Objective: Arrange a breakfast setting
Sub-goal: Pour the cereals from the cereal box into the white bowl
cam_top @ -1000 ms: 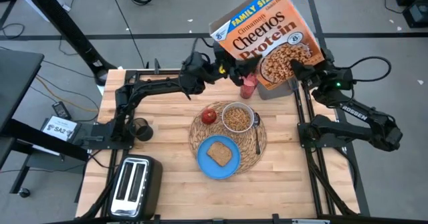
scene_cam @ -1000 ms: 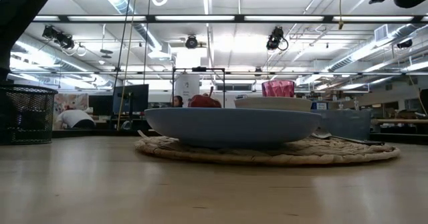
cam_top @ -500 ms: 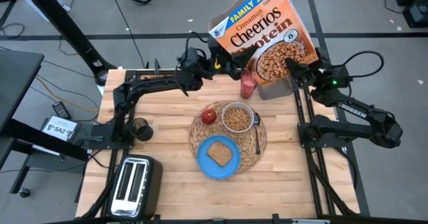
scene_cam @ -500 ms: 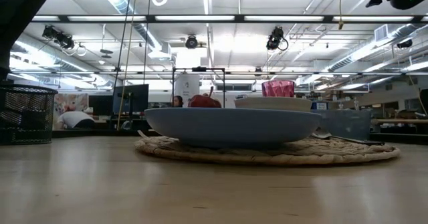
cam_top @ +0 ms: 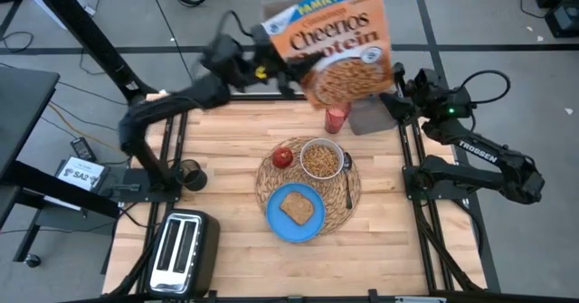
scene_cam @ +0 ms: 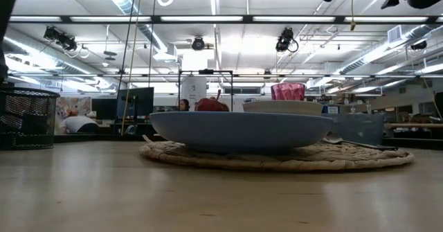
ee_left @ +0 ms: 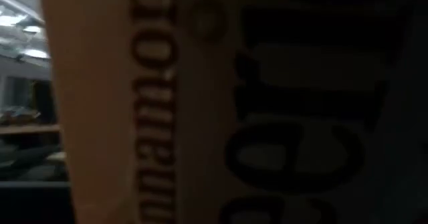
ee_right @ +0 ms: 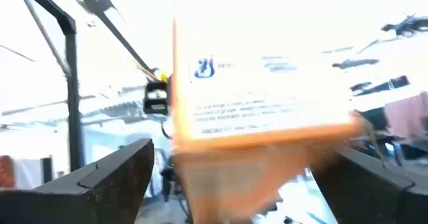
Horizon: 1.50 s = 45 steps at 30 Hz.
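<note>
The orange Cheerios box (cam_top: 330,41) hangs tilted above the table's far edge, with my left gripper (cam_top: 276,68) shut on it from the left. My right gripper (cam_top: 395,90) stands open just right of the box, its fingers (ee_right: 107,177) apart and the box (ee_right: 261,103) ahead of them. On the straw placemat (cam_top: 310,184) rest the blue plate (cam_top: 276,222) with toast (cam_top: 297,208), the white bowl (cam_top: 320,158), the red apple (cam_top: 283,156) and the spoon (cam_top: 347,181). The pink glass (cam_top: 336,118) stands behind the mat. My left gripper holds the Cheerios box at its lower left edge (cam_top: 291,68), coming from the table's left. The box is lifted clear of the table and tilted. Its printed face (ee_left: 200,117) fills the left wrist view and hides the fingers, so the kind of hold cannot be told.
A grey container (cam_top: 366,118) stands at the far right beside the glass. A toaster (cam_top: 181,249) sits at the near left, with a black mesh cup (cam_top: 190,175) behind it. Bare wood lies left of the mat and along the near edge.
My left gripper has risen and swung toward the table's left with the Cheerios box, which has come away from my right gripper and now hangs farther left. My right gripper has let go of the box's lower right corner and stayed in place.
</note>
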### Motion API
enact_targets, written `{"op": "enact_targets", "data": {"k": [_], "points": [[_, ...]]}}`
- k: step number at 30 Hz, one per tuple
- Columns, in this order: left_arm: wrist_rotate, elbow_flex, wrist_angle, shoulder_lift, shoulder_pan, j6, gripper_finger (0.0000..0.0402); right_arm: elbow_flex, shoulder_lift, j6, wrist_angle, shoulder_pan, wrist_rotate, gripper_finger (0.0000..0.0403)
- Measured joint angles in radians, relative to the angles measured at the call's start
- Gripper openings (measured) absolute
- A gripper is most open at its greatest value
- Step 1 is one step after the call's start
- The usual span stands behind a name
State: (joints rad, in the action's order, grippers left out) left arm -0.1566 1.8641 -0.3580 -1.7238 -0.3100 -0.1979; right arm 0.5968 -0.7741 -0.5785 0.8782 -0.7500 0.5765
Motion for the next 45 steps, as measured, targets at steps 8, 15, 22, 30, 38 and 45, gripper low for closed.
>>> {"op": "enact_targets", "data": {"k": [8,15,22,30,38,45], "points": [[0.212,0.0,0.567,0.249,-0.077,0.161,0.0199,0.001,0.045,-0.003,-0.087,-0.022,0.042,0.0384],[0.452,-0.006,1.036,0.376,-0.082,0.11,0.0199,0.002,0.114,-0.027,-0.09,-0.022,0.032,0.0384],[0.658,-0.37,0.958,0.565,-0.048,-0.02,0.0199,0.002,0.127,-0.055,-0.12,-0.022,0.018,0.0383],[0.867,-0.922,0.635,0.733,-0.026,-0.082,0.0199,0.003,0.127,-0.005,-0.273,-0.022,-0.068,0.0377],[1.0,-1.251,0.396,0.763,-0.026,-0.222,0.0199,0.014,0.125,0.14,-0.648,0.058,-0.249,0.0362],[1.068,-1.408,0.147,0.765,-0.027,-0.19,0.0199,0.126,0.062,0.204,-0.708,0.186,-0.454,0.036]]}}
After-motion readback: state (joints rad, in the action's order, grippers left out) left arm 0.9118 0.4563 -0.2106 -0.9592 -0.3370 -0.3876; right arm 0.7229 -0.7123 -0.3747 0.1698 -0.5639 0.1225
